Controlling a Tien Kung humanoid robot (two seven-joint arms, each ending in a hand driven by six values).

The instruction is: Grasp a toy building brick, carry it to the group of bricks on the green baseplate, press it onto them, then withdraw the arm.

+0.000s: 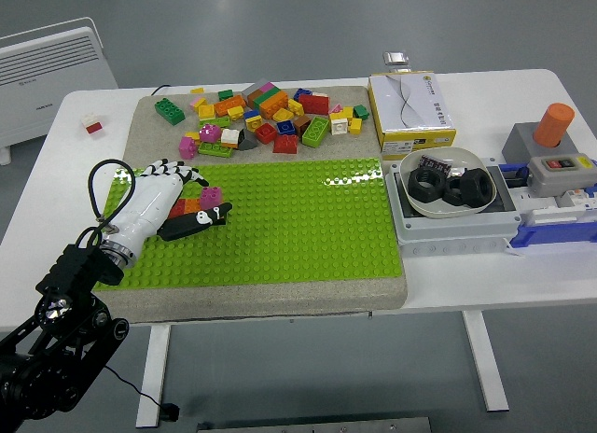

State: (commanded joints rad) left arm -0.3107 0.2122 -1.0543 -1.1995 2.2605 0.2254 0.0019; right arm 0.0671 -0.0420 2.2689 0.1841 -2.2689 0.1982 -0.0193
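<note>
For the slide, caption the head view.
Left hand pressing on the brick group on the green baseplate.

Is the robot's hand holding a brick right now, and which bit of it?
The left hand sits on the little brick stack on the green baseplate, fingers beyond its far side, thumb by its front. A true grip cannot be told.
</note>
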